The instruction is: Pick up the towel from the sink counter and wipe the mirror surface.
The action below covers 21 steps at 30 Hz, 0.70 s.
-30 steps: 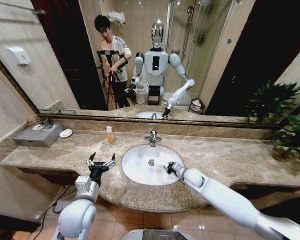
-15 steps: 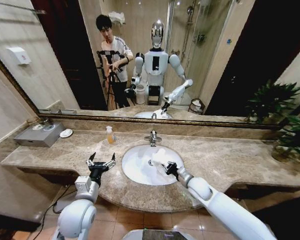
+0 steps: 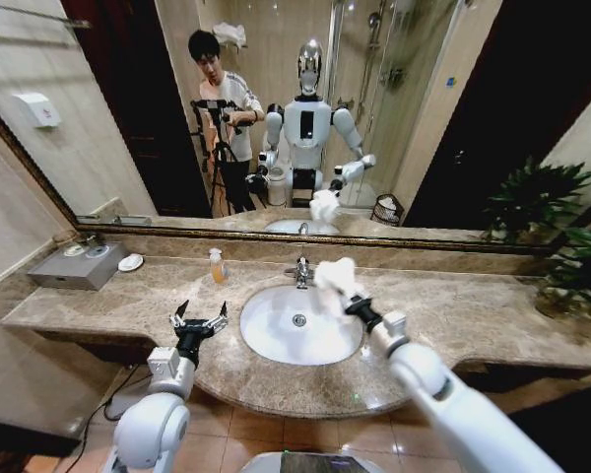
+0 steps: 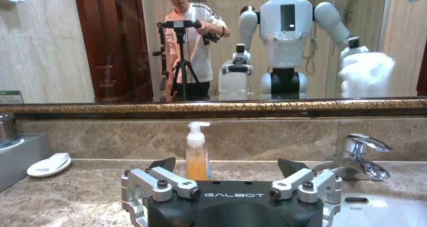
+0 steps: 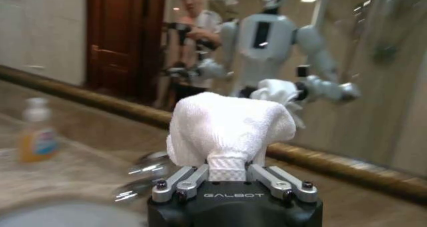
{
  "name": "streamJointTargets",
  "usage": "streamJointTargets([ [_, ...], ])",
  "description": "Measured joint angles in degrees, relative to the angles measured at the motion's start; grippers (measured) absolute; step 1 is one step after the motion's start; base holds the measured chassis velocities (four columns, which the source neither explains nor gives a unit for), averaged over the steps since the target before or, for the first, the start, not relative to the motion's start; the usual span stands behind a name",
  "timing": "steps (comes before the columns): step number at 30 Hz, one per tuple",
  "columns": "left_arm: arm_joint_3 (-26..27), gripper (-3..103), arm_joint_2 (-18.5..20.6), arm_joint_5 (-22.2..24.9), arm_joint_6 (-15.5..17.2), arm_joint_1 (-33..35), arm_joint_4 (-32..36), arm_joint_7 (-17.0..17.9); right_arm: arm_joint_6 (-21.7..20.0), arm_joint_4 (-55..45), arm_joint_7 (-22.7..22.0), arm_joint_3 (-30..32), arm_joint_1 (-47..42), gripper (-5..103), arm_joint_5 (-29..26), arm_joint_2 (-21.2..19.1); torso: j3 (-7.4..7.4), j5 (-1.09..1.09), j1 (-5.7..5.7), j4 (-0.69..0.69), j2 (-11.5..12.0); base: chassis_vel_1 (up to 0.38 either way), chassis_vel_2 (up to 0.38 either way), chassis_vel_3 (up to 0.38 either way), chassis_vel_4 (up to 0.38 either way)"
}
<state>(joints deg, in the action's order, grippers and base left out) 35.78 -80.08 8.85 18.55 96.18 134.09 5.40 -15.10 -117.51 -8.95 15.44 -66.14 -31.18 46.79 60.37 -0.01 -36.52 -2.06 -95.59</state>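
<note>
Raised from basin (image 3: 297,325): towel (image 3: 335,274) in right gripper (image 3: 347,296), jaws clamped.
Carrying toward counter right of basin; setting down next; left gripper (image 3: 199,320) idling over surface (image 3: 453,315), jaws spread, empty.

1. Warm, even indoor light fills the room; a ceiling lamp reflected in the mirror (image 5: 373,62) glows above my right gripper (image 5: 230,184).
2. The head view bends at its edges, bowing the counter (image 3: 453,315).
3. Past my right gripper, the soap bottle (image 5: 37,132) and faucet (image 5: 143,174) smear with blur.
4. The towel (image 5: 227,129) I clamp is sharp.
5. My left wrist view is crisp, with soft glare on the tiles.
</note>
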Motion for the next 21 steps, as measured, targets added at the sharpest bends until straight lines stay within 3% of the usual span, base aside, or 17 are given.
streamJointTargets([
  [4, 0.0, 100, 0.0, 0.0, 0.0, 0.0, 0.0, 0.0, -5.3, 1.3, -1.0, 5.4, -0.6, 13, -3.0, -3.4, 0.00, 0.02, 0.00, 0.00, 0.0, 0.000, 0.000, 0.000, 0.000],
  [9, 0.0, 100, 0.0, 0.0, 0.0, 0.0, 0.0, 0.0, -8.8, 6.5, -0.6, 8.7, -2.9, 13, -4.8, -6.3, 0.00, 0.01, 0.00, 0.02, 0.0, 0.000, 0.000, 0.000, 0.000],
  [21, 0.0, 100, 0.0, 0.0, 0.0, 0.0, 0.0, 0.0, -15.1, 13.5, 3.0, 4.1, 0.1, 9, -5.4, -6.6, 0.00, 0.01, 0.00, -0.03, 0.0, 0.000, 0.000, 0.000, 0.000],
])
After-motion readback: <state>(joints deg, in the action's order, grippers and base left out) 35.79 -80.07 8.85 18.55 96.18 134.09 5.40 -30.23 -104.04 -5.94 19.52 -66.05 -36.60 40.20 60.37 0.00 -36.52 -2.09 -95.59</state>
